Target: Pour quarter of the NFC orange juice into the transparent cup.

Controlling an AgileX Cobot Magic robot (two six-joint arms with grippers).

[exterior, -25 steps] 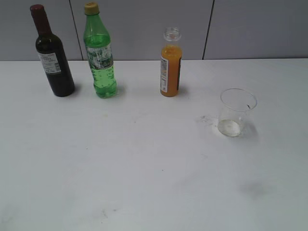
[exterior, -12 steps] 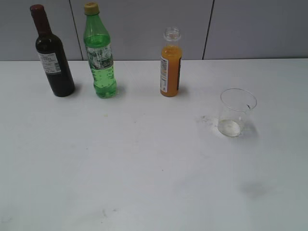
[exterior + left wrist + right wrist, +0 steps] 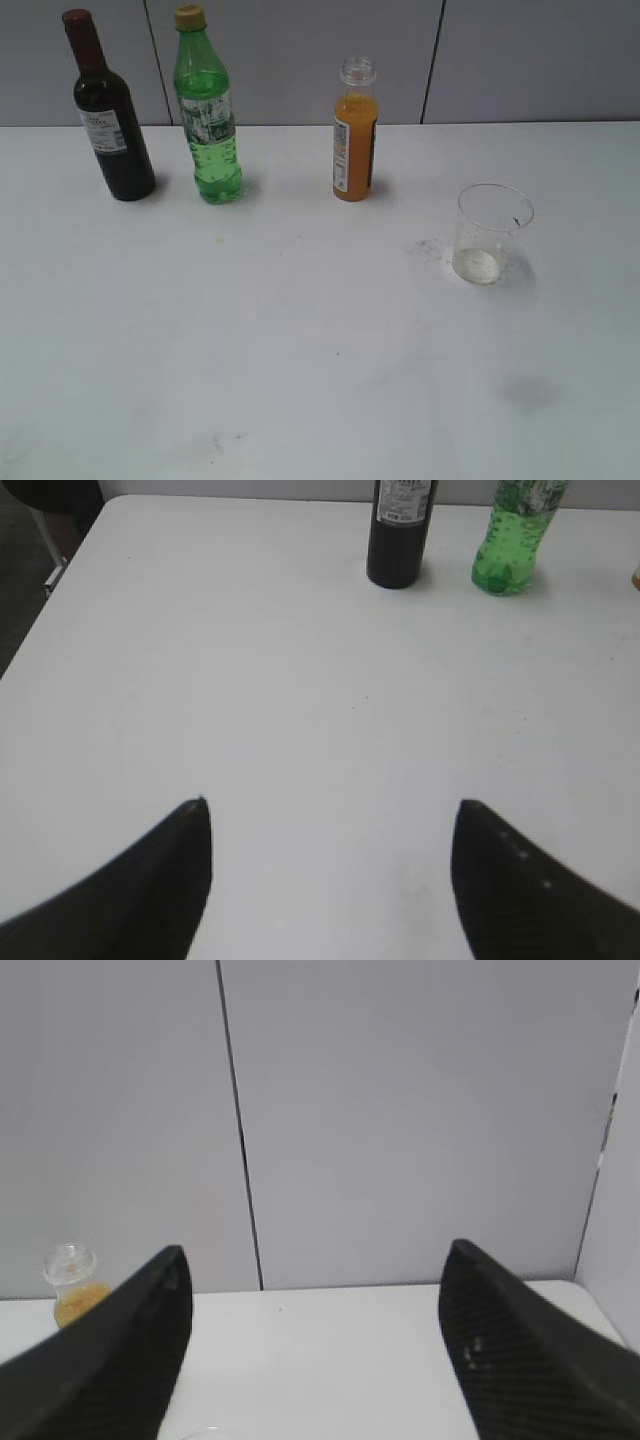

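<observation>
The NFC orange juice (image 3: 354, 140), a small capless bottle of orange liquid, stands upright at the back middle of the white table. Its neck also shows at the left edge of the right wrist view (image 3: 72, 1288). The transparent cup (image 3: 491, 234) stands upright to its right and nearer, with no orange liquid visible in it. Neither gripper shows in the exterior view. My left gripper (image 3: 330, 810) is open and empty over bare table. My right gripper (image 3: 315, 1255) is open and empty, facing the back wall.
A dark wine bottle (image 3: 110, 110) and a green bottle with a yellow cap (image 3: 208, 115) stand at the back left; both also show in the left wrist view, the wine bottle (image 3: 398, 535) left of the green one (image 3: 512, 540). A grey panel wall (image 3: 500, 60) runs behind the table.
</observation>
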